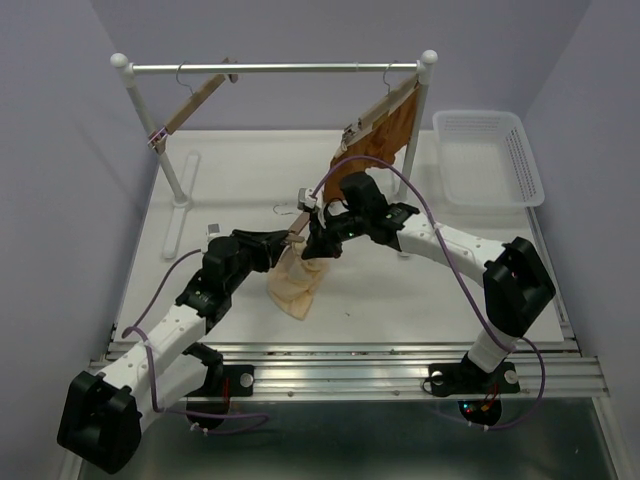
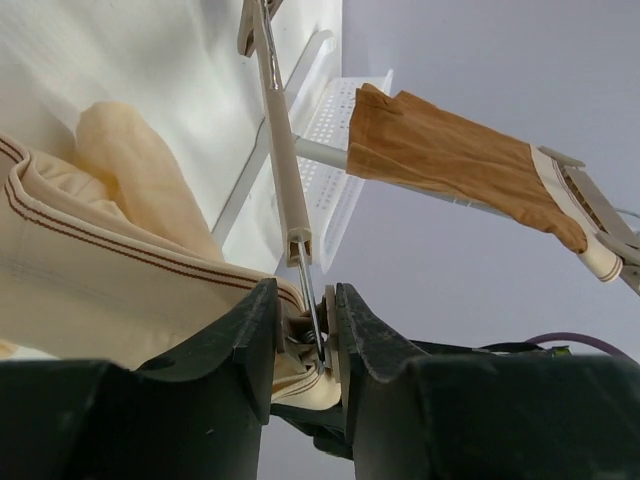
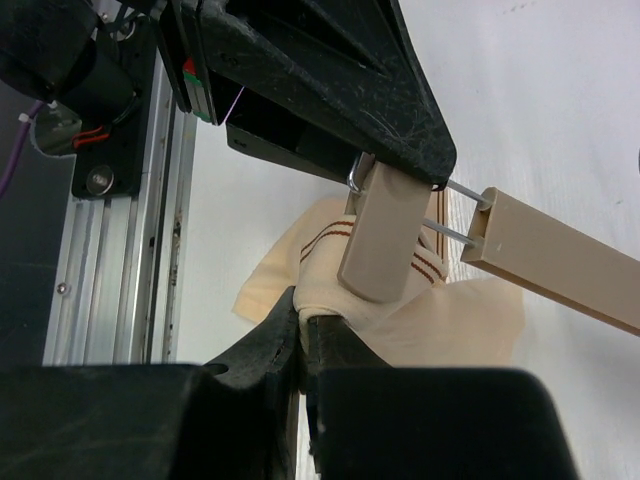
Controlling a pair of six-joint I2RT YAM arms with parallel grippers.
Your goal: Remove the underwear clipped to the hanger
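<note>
The cream underwear (image 1: 297, 283) with brown-striped waistband hangs from a clip of the light-wood hanger (image 1: 303, 203), held low over the table. My left gripper (image 1: 291, 244) is shut on that clip; in the left wrist view my jaws (image 2: 305, 296) squeeze the clip (image 2: 322, 345) below the hanger bar (image 2: 284, 170), with the underwear (image 2: 110, 250) to the left. My right gripper (image 1: 317, 240) is shut on a fold of the underwear just below the clip; the right wrist view shows it (image 3: 303, 318) pinching the cloth (image 3: 400, 320) under the clip (image 3: 385, 230).
A rack rail (image 1: 280, 68) at the back carries a bare wooden hanger (image 1: 195, 100) on the left and a hanger with an orange-brown garment (image 1: 385, 135) on the right. A white basket (image 1: 525, 160) stands at the back right. The rack's posts stand left and right.
</note>
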